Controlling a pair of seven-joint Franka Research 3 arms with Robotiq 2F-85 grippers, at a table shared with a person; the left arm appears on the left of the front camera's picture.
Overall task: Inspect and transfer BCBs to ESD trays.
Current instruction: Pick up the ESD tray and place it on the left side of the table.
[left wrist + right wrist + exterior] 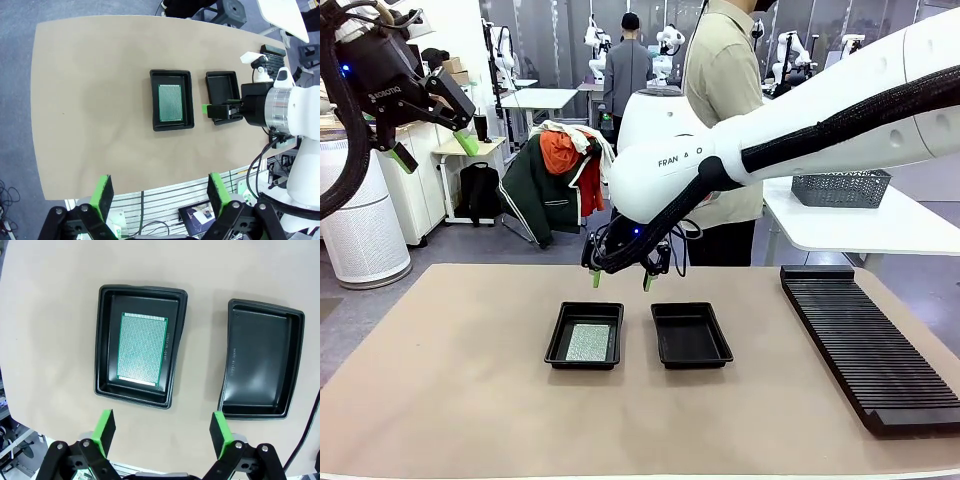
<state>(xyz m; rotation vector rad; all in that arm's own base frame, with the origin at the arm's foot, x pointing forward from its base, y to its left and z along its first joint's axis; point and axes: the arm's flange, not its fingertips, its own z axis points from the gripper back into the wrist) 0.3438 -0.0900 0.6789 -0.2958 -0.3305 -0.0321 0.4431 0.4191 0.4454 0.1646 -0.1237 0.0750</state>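
Two black ESD trays lie side by side at mid-table. The left tray [558, 342] [171, 74] [103, 340] holds one green dotted BCB [588, 342] [170, 102] [142, 348] flat on its floor. The right tray [691, 335] [222, 89] [260, 360] has nothing in it. My right gripper [621, 280] [162, 427] hangs open well above the near side of both trays, between them, holding nothing; its green fingertip [205, 109] shows beside the right tray. My left gripper [435, 150] [160, 195] is raised high at the far left, open and holding nothing.
A long black ribbed rack [865, 340] [272, 52] lies along the table's right side. A person [725, 100] stands behind the far edge. A grey mesh basket [840, 188] sits on a white table behind. The brown mat left of the trays is bare.
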